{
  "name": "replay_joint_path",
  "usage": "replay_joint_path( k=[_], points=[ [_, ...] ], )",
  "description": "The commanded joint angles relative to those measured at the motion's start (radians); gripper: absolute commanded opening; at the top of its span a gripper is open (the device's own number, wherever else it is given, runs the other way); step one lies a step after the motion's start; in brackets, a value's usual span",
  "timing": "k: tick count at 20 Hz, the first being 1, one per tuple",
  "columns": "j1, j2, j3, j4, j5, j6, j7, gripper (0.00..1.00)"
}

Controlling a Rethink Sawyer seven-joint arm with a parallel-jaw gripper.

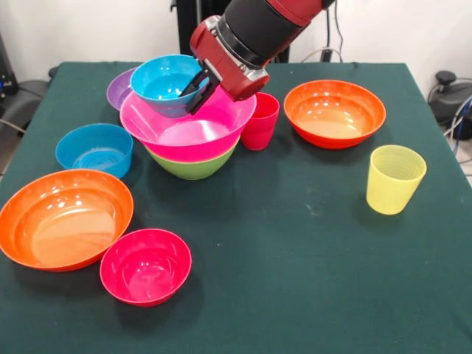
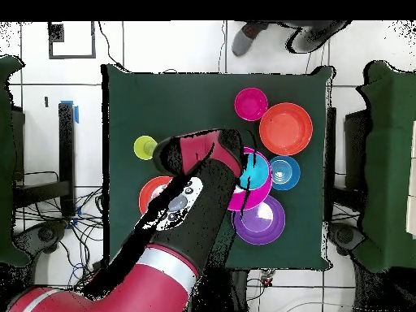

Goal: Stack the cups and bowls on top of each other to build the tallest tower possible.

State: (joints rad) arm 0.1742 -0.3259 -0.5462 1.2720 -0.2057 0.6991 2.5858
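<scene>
The tower stands at the table's middle: a green bowl (image 1: 193, 165) at the bottom with the large pink bowl (image 1: 184, 127) nested in it. A small blue bowl (image 1: 164, 81) hangs tilted over the pink bowl's far side. My gripper (image 1: 197, 87) is shut on this blue bowl's right rim, one finger inside and one outside. In the overhead view the arm covers much of the stack; the blue bowl (image 2: 257, 169) and the pink bowl (image 2: 253, 197) show beside it. The red cup (image 1: 259, 122) stands just right of the tower. The yellow cup (image 1: 394, 178) stands alone at the right.
A purple bowl (image 1: 119, 88) lies behind the tower at the left. A second blue bowl (image 1: 94, 150) sits left of it. One orange bowl (image 1: 334, 112) is at the back right, another (image 1: 65, 217) at the front left beside the small red-pink bowl (image 1: 145, 265).
</scene>
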Motion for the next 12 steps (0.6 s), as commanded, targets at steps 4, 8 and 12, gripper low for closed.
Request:
replay_joint_path(
  k=[4, 8, 12],
  points=[
    [-0.023, -0.002, 0.180, 0.050, 0.016, -0.058, -0.013, 0.00],
    [-0.027, -0.009, 0.189, 0.060, 0.015, -0.061, -0.019, 0.00],
    [-0.028, -0.012, 0.194, 0.070, 0.010, -0.065, -0.021, 0.00]
  ],
)
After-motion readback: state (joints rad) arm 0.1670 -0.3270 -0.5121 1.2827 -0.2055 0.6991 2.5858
